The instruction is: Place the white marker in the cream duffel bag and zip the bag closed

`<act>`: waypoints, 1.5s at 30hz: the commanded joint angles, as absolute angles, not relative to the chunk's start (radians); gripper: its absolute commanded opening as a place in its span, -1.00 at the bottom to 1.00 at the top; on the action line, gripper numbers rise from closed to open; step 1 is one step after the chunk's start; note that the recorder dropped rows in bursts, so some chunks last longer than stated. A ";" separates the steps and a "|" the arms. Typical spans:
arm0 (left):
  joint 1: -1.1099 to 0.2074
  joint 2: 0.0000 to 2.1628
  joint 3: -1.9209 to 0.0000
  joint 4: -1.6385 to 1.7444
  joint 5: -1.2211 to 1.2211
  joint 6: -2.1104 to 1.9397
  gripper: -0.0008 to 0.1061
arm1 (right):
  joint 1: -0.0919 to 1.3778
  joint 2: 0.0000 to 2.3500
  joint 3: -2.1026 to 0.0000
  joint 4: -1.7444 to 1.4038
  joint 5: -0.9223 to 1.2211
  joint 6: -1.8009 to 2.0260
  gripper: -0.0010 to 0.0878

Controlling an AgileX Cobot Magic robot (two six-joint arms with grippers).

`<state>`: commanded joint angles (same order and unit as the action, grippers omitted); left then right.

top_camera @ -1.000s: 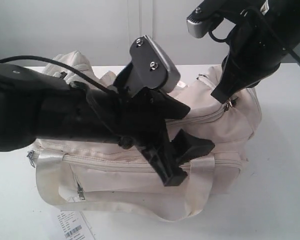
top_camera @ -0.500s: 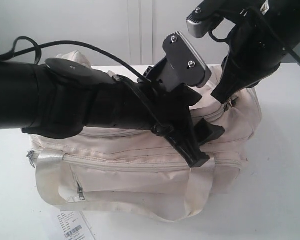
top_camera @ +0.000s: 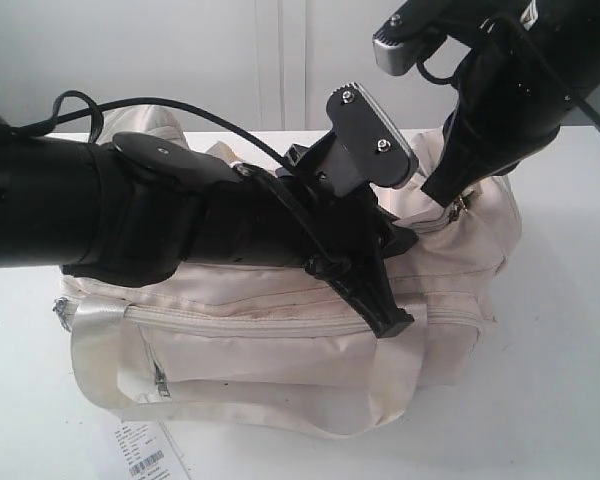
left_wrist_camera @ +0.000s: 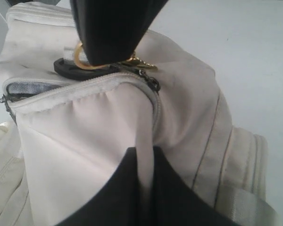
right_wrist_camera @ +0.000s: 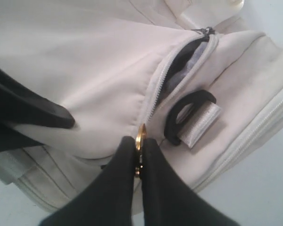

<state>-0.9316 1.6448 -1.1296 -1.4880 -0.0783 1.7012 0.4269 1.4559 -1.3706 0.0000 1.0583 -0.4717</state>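
We're starting at the right gripper (right_wrist_camera: 138, 143). Its fingers are pressing together on a small gold ring (right_wrist_camera: 140, 132) at the end of the top zipper (right_wrist_camera: 156, 80), just beside the black buckle (right_wrist_camera: 172, 121). The left gripper (left_wrist_camera: 145, 156) is pinching a fold of cloth just below that zipper line, jaws closed on the fabric.

Both are working the right end of the cream duffel bag (top_camera: 280, 345), and the zipper is gaping there, showing dark lining (right_wrist_camera: 186, 51). We're not seeing the white marker in any view. It may be inside, but we cannot tell.

We're judging this bag soft and limp, so it is likely to bunch and drag along rather than resist a pull. The ring is hard, smooth metal and could slip from the grip. The best hold looks like firm cloth close to the zipper, kept taut against the ring's pull.
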 joint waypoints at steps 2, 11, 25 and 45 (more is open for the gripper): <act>-0.932 1.642 -1.130 -1.488 -0.078 1.701 -0.99 | 0.427 1.456 -1.371 0.000 1.041 -0.472 -0.98; -0.932 1.641 -1.130 -1.503 -0.069 1.700 -0.99 | 0.377 1.458 -1.371 0.000 0.962 -0.472 -0.98; -0.932 1.641 -1.130 -1.503 -0.016 1.700 -0.99 | 0.377 1.458 -1.371 0.000 0.851 -0.472 -0.98; -0.932 1.641 -1.130 -1.492 0.000 1.703 -0.99 | 0.377 1.540 -1.371 0.000 0.702 -0.467 -0.98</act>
